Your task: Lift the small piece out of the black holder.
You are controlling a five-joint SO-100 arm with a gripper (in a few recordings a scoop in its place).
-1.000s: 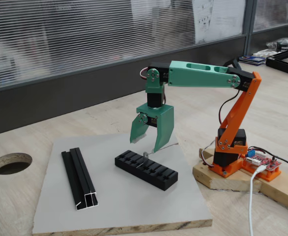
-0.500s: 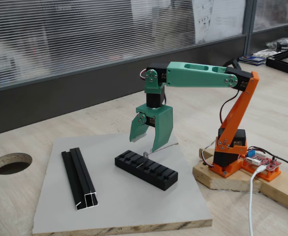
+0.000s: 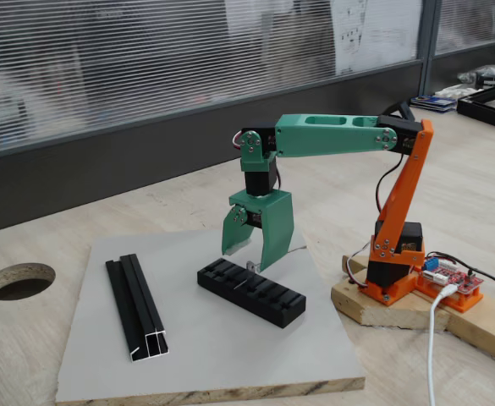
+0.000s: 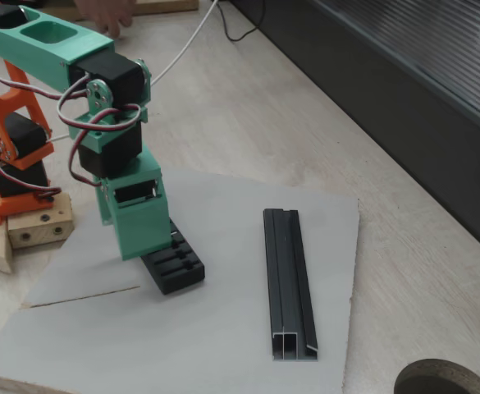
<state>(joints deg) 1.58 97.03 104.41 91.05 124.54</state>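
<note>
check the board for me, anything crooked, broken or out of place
Nothing looks damaged or spilled. The black holder lies at an angle to the grey board's edges, with the small piece standing up from a slot. The black rail lies flat, apart from it. The gripper hangs open above the piece.

Grey board (image 3: pixel 205 347) w/ black holder (image 3: pixel 251 292) (rail (image 3: pixel 135 306) alongside)

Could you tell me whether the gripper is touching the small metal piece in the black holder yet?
Cannot tell. In a fixed view the open gripper hangs just above the small piece in the black holder, but no gap or contact shows plainly.
</note>
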